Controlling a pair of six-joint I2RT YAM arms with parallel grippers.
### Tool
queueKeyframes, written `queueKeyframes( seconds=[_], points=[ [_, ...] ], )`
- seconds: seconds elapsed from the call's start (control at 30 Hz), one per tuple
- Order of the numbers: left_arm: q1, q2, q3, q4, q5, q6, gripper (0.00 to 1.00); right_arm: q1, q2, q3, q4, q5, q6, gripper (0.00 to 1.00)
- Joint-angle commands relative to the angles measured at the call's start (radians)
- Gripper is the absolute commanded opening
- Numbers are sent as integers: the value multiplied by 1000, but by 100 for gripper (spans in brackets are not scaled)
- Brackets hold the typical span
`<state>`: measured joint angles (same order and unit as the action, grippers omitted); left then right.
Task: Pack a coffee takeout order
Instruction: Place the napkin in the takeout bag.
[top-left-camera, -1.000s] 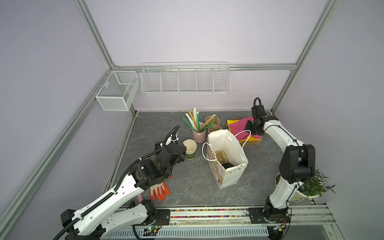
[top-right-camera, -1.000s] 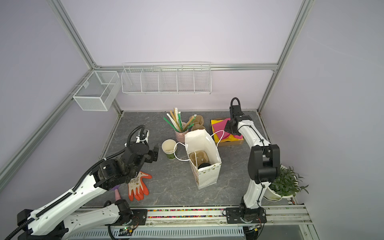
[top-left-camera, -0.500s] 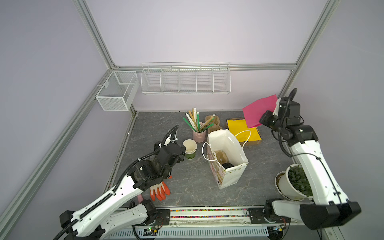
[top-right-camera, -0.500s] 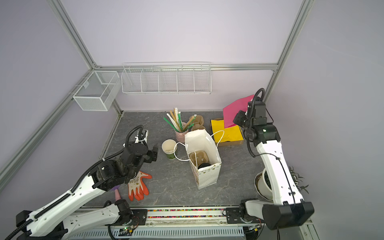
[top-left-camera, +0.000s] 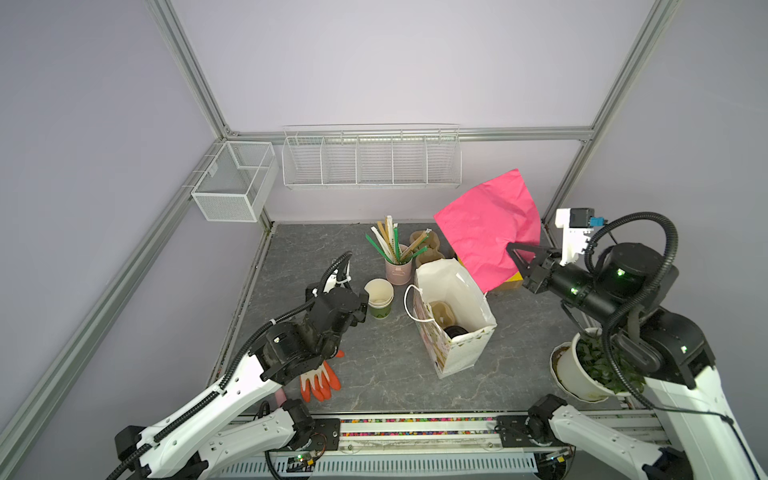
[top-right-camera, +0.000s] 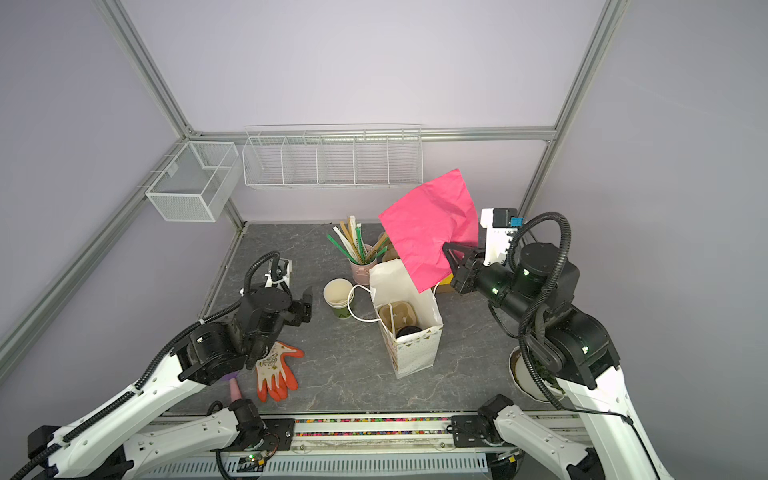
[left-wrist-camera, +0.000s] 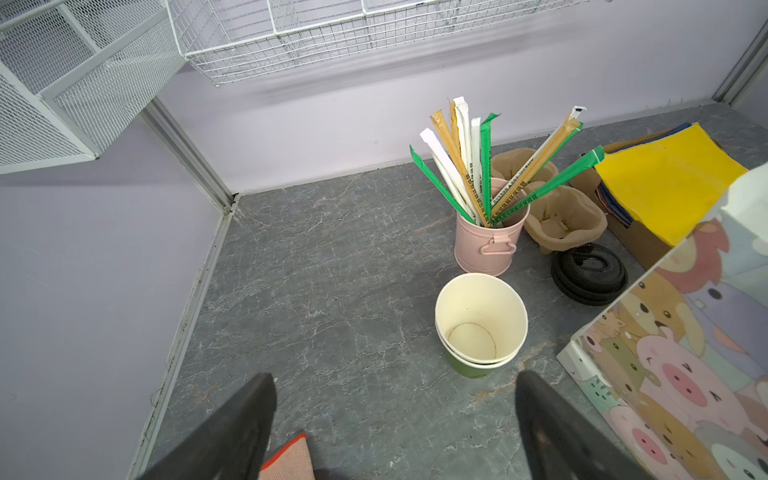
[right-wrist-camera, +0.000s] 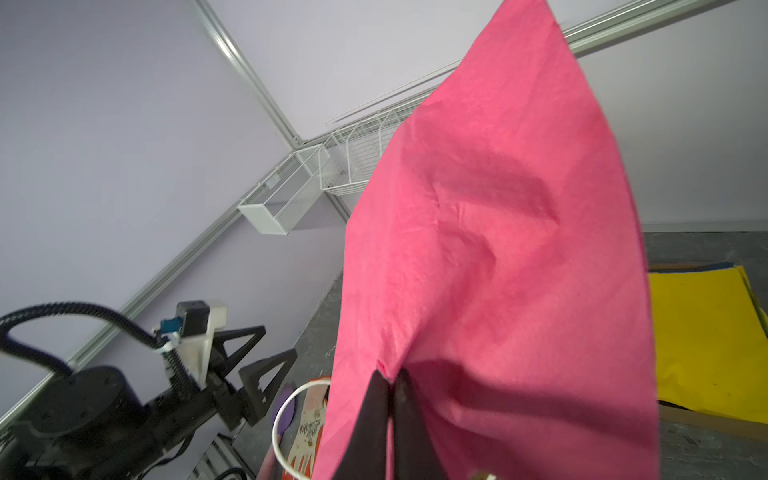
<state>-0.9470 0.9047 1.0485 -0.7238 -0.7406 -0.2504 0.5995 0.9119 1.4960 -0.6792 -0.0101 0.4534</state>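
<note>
The right pincer (top-left-camera: 512, 248) is clamped on an edge of the pink sheet (top-left-camera: 490, 224), held high by the open bag (top-left-camera: 465, 353) (cup carrier (top-left-camera: 441, 312) already inside), probably to lower it in. The left pincer (left-wrist-camera: 394, 386) hovers spread and empty.

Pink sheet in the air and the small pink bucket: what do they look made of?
The pink sheet looks like thin matte tissue paper: soft creases, and it buckles where the right gripper pinches it. The pink bucket seems to be painted metal with a satin finish, going by its thin stiff wall and loop handle.
</note>
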Motion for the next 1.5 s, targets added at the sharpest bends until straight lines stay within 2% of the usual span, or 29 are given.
queueKeyframes(
  seconds=[0.0, 0.1, 0.27, 0.4, 0.5, 0.67, 0.77, 1.07, 1.2, 1.27, 1.47],
  points=[
    [7, -12, 1, -17, -21, -12, 90, 94, 13, -49, -78, 113, -81, 7],
    [7, -22, -3, -16, -21, -13, 90, 181, 4, -106, -106, 280, -75, 7],
    [7, -23, -4, -15, -18, -12, 90, 268, 47, -154, -148, 385, -50, 7],
    [7, -24, -4, -19, -16, -13, 90, 389, 98, -155, -231, 582, -11, 7],
    [7, -24, -6, -16, -11, -10, 90, 440, 142, -150, -270, 629, 14, 7],
    [7, -11, 0, -22, -9, -12, 90, 532, 291, -73, -447, 698, 82, 7],
    [7, -16, -2, -22, -10, -12, 90, 554, 339, -57, -483, 687, 114, 7],
    [6, -4, -1, -23, 3, -12, 90, 546, 423, -34, -469, 508, 147, 7],
    [7, -1, -1, -25, 7, -12, 90, 491, 436, -40, -452, 410, 153, 8],
    [7, 0, -1, -25, 9, -12, 90, 478, 435, -38, -438, 376, 149, 20],
    [6, 11, 1, -24, 12, -10, 90, 455, 400, 48, -433, 353, 119, 43]
  ],
)
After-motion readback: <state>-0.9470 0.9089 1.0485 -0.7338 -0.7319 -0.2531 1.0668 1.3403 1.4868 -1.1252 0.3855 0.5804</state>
